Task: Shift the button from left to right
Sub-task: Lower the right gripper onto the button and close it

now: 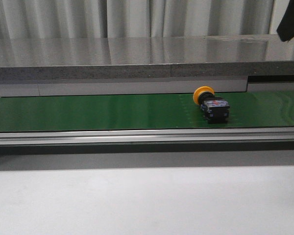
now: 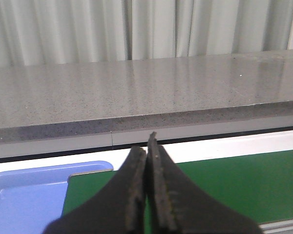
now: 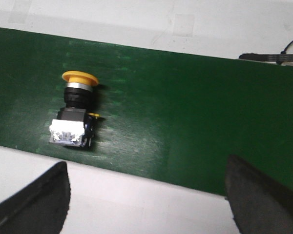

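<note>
Right pincer (image 3: pixel 146 195) spread wide above belt | left pincer (image 2: pixel 147 195) closed, empty | button (image 1: pixel 211 104) lying on green belt (image 1: pixel 88 112), right of centre, ungrasped | pickup pending

— Where's the button (image 1: pixel 211 103) sitting?
— On the belt (image 1: pixel 98 111), right of the middle, lying on its side, cap toward the far edge, body toward the near rail (image 1: pixel 137 136).
— And behind the belt?
— A raised ledge (image 1: pixel 117 61) runs along it, curtain (image 1: pixel 137 17) behind that.
— The tray (image 2: pixel 24 195)?
— At the belt's left end, just beside it. Tabletop (image 1: pixel 147 200) lies in front of the rail.
</note>
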`<state>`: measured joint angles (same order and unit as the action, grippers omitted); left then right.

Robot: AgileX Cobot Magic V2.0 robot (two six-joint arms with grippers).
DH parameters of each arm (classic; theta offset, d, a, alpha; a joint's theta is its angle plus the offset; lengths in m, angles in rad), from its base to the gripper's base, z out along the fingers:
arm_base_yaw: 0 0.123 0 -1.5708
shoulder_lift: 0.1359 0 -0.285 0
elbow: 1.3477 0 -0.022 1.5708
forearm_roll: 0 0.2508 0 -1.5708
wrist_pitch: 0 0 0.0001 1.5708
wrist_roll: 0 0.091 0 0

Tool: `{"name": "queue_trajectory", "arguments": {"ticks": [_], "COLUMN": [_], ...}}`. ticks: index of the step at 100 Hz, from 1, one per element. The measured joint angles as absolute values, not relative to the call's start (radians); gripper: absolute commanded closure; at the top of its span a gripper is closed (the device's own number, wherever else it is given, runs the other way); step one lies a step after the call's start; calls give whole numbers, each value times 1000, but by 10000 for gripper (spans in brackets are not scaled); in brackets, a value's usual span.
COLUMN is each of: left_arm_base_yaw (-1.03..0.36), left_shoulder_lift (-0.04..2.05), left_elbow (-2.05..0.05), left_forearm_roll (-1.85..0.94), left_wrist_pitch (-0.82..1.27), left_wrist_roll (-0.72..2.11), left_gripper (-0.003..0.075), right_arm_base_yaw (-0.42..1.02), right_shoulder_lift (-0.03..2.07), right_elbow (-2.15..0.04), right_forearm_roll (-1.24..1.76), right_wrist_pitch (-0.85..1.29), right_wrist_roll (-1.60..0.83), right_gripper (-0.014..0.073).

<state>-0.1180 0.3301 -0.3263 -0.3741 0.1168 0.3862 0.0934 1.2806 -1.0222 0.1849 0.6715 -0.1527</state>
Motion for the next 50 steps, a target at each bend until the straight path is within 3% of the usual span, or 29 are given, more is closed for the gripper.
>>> {"name": "queue_trajectory", "arguments": {"ticks": [50], "left_arm_base_yaw": [-118], "left_shoulder_lift": [330], "left_elbow": [-326], "left_forearm_roll": [-374], "left_wrist_pitch": [117], "left_wrist_roll": [386], "left_gripper": [740], "right_arm_base_yaw": [164], "right_shoulder_lift": [1562], "right_elbow": [-1074], "right_forearm_roll": [191], "right_wrist_pitch": [590], "right_wrist_roll": [-164], "right_gripper": [-42]}}
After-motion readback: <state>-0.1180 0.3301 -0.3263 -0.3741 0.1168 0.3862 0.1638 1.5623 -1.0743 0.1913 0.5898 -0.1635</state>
